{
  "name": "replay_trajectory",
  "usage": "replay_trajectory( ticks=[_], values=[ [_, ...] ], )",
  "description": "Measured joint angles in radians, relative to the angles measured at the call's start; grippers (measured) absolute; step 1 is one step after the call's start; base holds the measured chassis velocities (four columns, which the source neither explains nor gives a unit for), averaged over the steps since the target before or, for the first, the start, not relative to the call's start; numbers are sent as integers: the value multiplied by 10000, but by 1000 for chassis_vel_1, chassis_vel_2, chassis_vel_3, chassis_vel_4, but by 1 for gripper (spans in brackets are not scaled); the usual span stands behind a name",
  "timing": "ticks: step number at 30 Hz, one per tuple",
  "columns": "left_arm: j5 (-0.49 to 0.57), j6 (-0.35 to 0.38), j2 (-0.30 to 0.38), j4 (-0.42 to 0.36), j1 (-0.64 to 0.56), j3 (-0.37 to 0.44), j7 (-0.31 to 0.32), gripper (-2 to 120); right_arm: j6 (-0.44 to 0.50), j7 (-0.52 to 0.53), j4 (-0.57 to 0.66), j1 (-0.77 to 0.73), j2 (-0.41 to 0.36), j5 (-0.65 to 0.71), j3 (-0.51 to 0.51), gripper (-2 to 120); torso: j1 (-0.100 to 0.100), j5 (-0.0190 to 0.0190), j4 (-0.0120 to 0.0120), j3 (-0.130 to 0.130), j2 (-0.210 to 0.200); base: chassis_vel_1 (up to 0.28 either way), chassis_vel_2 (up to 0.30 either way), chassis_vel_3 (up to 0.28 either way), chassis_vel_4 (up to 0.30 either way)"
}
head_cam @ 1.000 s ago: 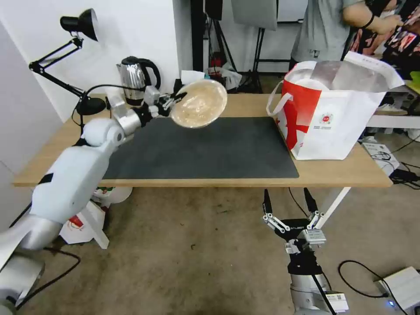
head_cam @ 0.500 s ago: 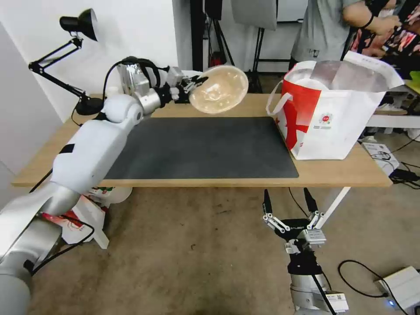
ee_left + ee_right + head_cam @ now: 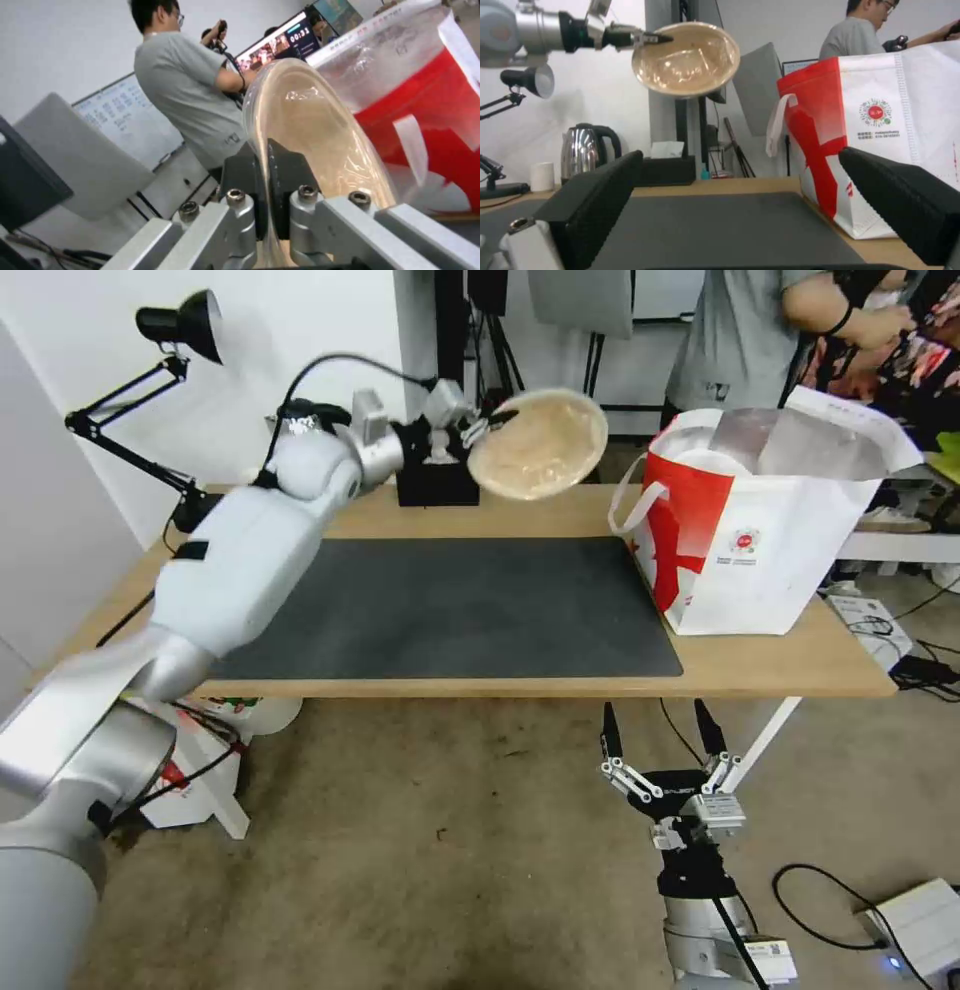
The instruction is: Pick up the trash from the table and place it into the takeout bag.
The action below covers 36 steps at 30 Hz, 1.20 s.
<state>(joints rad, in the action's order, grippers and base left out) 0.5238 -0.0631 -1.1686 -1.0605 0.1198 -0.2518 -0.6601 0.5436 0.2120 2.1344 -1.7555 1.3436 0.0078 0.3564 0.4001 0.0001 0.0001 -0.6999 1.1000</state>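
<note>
takeout bag [image 3: 770,560] | interior contents hidden | far side cropped in wrist views

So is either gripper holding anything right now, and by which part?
The left gripper pinches the beige paper bowl by its rim, tilted in the air. The right gripper is open, holding nothing.

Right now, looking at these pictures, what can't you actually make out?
- Inside of the takeout bag: head view, hidden by its own walls and foil flap.
- Far side of the beige paper bowl: left wrist view, it stands edge-on in the left pincer.
- Small print under the bag's red logo: right wrist view, too small.
- Black tissue box: head view, partly behind the left arm.
- Right pincer: in front of the table, open, idle.
</note>
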Motion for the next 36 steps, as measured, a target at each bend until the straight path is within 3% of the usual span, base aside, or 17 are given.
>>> replay_trajectory(
  ticks=[14,27,36],
  values=[
    [-118,-40,-890,854,1146,-468,-28,1,0,0,0,1,0,0,0,100,-2,0,0,0,-1,0,0,0,0],
    [-1303,-476,-2326,1693,1336,-770,-49,1,0,0,0,0,0,0,0,100,-1,0,0,-1,0,0,0,0,0],
    [-1501,-605,-3276,2419,1620,-947,-2,1,0,0,0,0,0,0,1,100,-1,1,-1,-1,0,0,0,0,0]
  ],
)
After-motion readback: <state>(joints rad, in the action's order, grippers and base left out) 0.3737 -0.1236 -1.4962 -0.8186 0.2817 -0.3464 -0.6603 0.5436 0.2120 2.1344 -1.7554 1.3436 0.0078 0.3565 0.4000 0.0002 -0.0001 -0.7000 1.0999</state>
